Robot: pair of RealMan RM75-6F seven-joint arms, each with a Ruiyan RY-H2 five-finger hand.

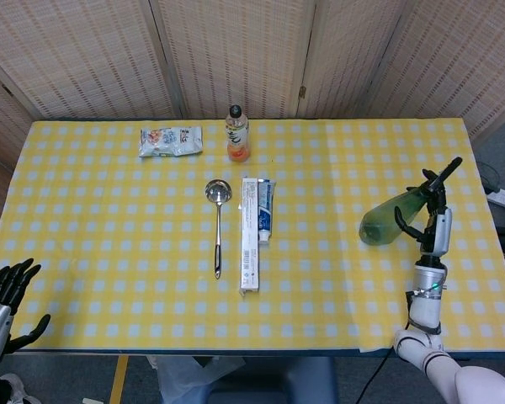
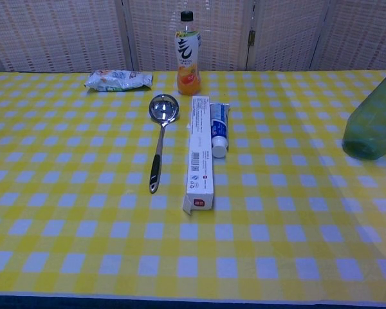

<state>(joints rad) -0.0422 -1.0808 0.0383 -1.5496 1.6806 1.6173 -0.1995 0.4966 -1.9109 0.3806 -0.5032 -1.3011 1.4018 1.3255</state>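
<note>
My right hand holds a translucent green bottle at the right side of the yellow checked table. The bottle is tilted, its wide base pointing left. In the chest view only the green bottle shows, at the right edge; the hand itself is out of that frame. My left hand is raised over the table's front left corner with its fingers spread and nothing in it.
Mid-table lie a metal ladle, a long white toothpaste box and a toothpaste tube. An orange drink bottle stands at the back, with a snack packet to its left. Woven screens stand behind.
</note>
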